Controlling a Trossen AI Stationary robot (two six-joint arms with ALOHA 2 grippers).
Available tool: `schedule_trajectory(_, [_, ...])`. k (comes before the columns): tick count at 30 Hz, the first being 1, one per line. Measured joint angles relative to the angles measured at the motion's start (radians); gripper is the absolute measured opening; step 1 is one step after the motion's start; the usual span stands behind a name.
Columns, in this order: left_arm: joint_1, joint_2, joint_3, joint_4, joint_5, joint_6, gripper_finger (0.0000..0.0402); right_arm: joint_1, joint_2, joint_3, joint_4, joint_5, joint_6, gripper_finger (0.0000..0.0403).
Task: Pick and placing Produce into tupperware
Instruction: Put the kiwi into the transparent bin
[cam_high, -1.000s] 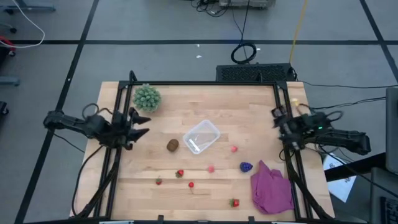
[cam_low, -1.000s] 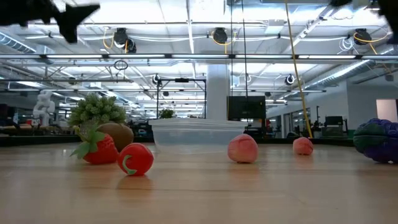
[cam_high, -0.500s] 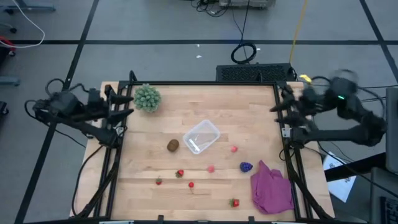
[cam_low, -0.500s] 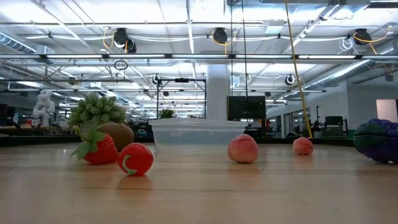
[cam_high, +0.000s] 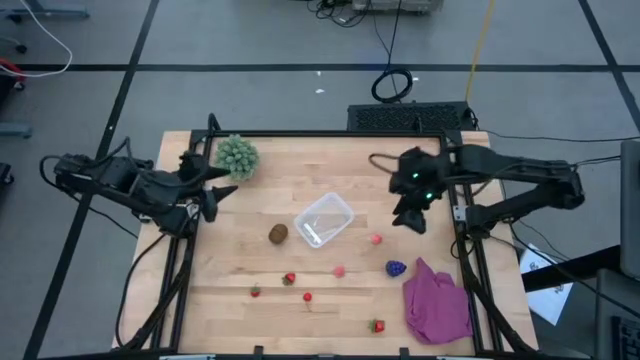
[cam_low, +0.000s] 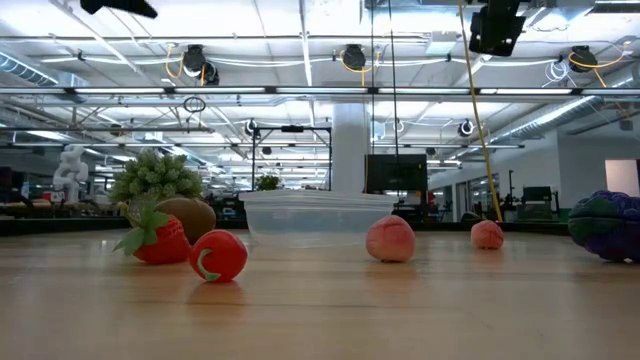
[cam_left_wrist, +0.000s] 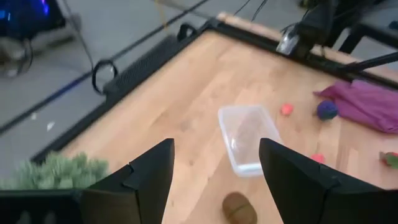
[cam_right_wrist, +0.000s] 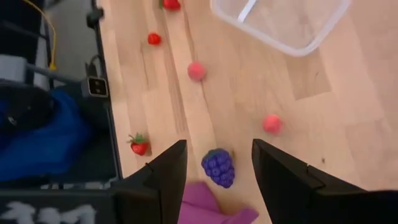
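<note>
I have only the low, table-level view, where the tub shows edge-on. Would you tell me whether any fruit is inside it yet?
Observer: No, from above the clear tub is empty.
Operator: Thank you. Where is the right gripper?
Observer: The right gripper hangs open and empty over the table, between the tub and the right edge, facing the purple cluster.
Operator: And the left one?
Observer: The left gripper is open and empty too, at the table's left edge beside the green spiky plant.
</note>
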Motion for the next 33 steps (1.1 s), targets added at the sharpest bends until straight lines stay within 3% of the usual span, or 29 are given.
schedule_trajectory(7, [0.000, 0.113, -0.050, -0.018, 0.117, -0.169, 0.0239, 0.013, 0.046, 0.000, 0.018, 0.002, -0.020, 0.0173])
schedule_trajectory(19, [0.007, 0.400, -0.092, -0.017, 0.240, -0.624, 0.0239, 0.013, -0.033, 0.000, 0.098, 0.003, -0.107, 0.0173])
schedule_trajectory(23, [0.035, 0.480, -0.092, -0.017, 0.305, -0.633, 0.0239, 0.013, -0.056, 0.000, 0.122, 0.003, -0.132, 0.0173])
schedule_trajectory(33, [0.085, 0.545, -0.092, 0.067, 0.308, -0.534, 0.0239, 0.013, -0.065, 0.001, 0.153, 0.003, -0.139, 0.0173])
